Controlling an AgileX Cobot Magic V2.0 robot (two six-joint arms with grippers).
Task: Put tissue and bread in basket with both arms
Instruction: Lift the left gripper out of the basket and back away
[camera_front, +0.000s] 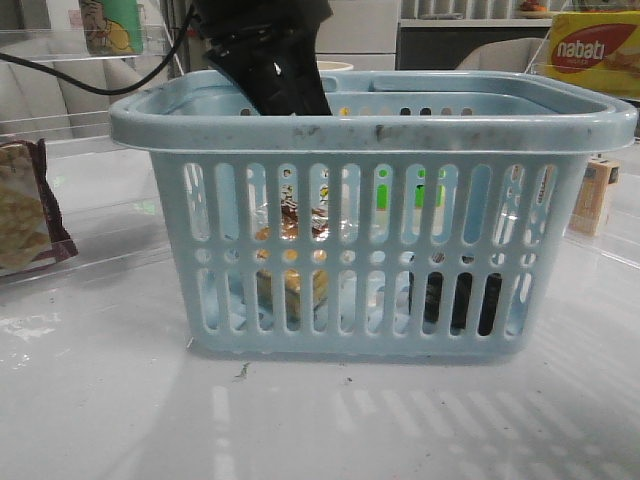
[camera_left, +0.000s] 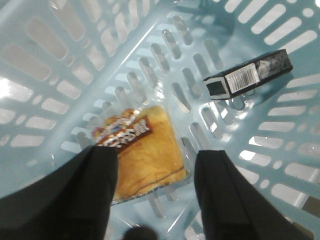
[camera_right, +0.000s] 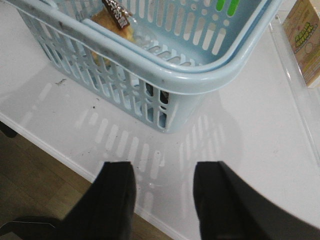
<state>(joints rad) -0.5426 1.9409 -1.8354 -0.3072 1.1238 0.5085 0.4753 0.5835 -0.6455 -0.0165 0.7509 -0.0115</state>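
Observation:
The light-blue basket (camera_front: 370, 130) stands mid-table. The bread (camera_front: 292, 285), a clear bag with a dark label, lies on the basket floor at the left; it also shows in the left wrist view (camera_left: 142, 152) and the right wrist view (camera_right: 115, 22). The tissue (camera_front: 455, 300), a small black pack, lies at the basket's right; in the left wrist view (camera_left: 250, 75) its barcode shows. My left gripper (camera_left: 155, 165) is open and empty inside the basket, just above the bread; its arm (camera_front: 275, 55) reaches over the rim. My right gripper (camera_right: 162, 175) is open and empty above the table's front edge, outside the basket (camera_right: 150, 65).
A maroon-edged cracker packet (camera_front: 25, 205) lies at the left. A small tan carton (camera_front: 595, 195) stands right of the basket, also in the right wrist view (camera_right: 305, 40). A yellow nabati box (camera_front: 595, 50) sits at the back right. The table's front edge (camera_right: 60, 152) borders wooden floor.

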